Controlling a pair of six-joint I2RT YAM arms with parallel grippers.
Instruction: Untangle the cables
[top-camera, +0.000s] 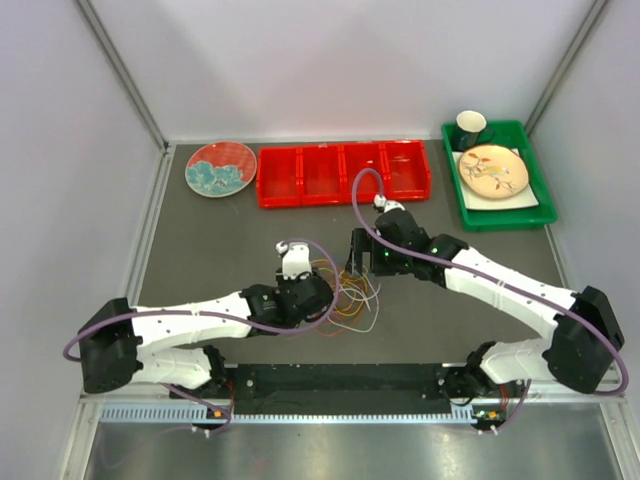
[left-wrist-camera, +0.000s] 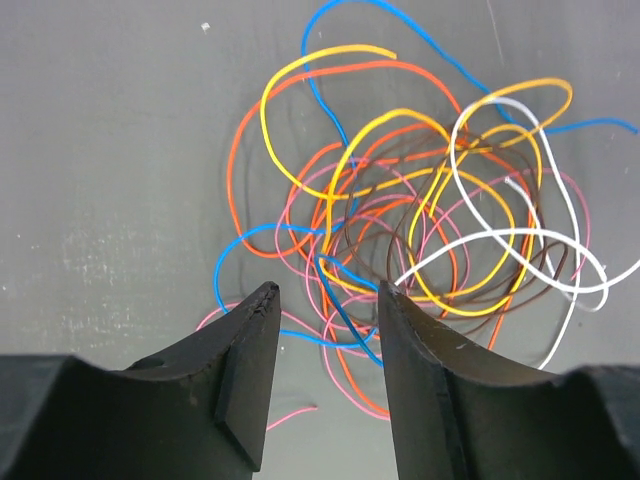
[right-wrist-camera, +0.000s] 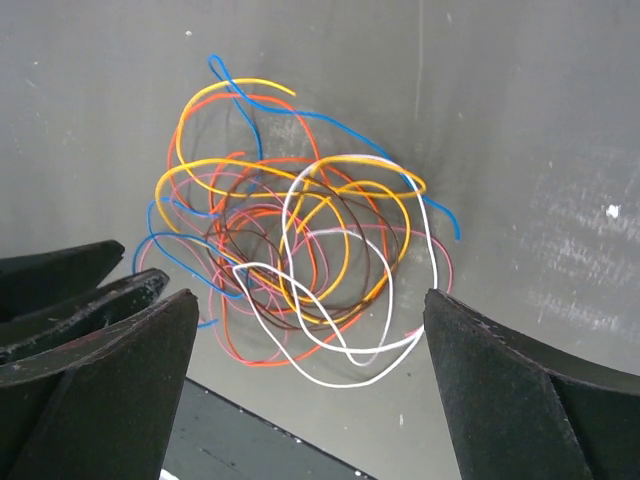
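Observation:
The cables (top-camera: 352, 296) lie in one loose tangle on the grey table between my two grippers: orange, yellow, blue, pink, brown and white thin wires. In the left wrist view the tangle (left-wrist-camera: 420, 215) lies just ahead of my left gripper (left-wrist-camera: 325, 300), which is open, with blue, pink and orange strands lying under the gap between its tips. In the right wrist view the tangle (right-wrist-camera: 300, 250) lies below my right gripper (right-wrist-camera: 310, 300), which is wide open and empty above it. From the top, the left gripper (top-camera: 325, 297) is at the tangle's left edge and the right gripper (top-camera: 358, 264) at its far edge.
A red compartment tray (top-camera: 345, 200) stands at the back centre, with a patterned plate (top-camera: 221, 168) to its left. A green tray (top-camera: 535, 165) at the back right holds a plate (top-camera: 492, 170) and a cup (top-camera: 471, 124). A black rail (top-camera: 340, 378) runs along the near edge.

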